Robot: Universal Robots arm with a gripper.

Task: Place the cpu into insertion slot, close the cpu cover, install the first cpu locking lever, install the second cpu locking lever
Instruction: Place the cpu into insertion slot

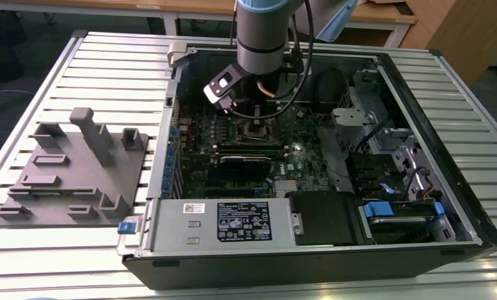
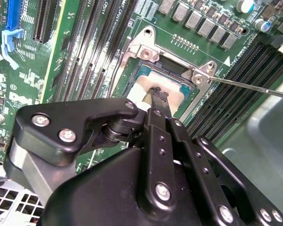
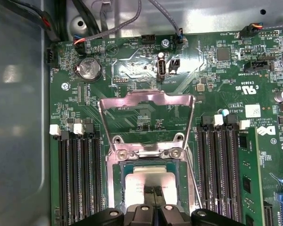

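Exterior view: the gripper [image 1: 251, 117] hangs over the slot [image 1: 253, 130], about 11 o'clock from the centre of the case [image 1: 315, 265].

Second wrist view: the fingers [image 2: 158, 120] are drawn narrow, tips touching the cpu [image 2: 144, 84], which lies in the slot. A lever [image 2: 254, 88] stands free beside it.

The first wrist view adds the cover [image 3: 146, 99], swung open beyond the slot.

The cpu is likely light, stiff and fragile, so it is best held by its edges and kept flat.

Grey fixture block [image 1: 73, 178] sits beside open computer case [image 1: 315, 265].
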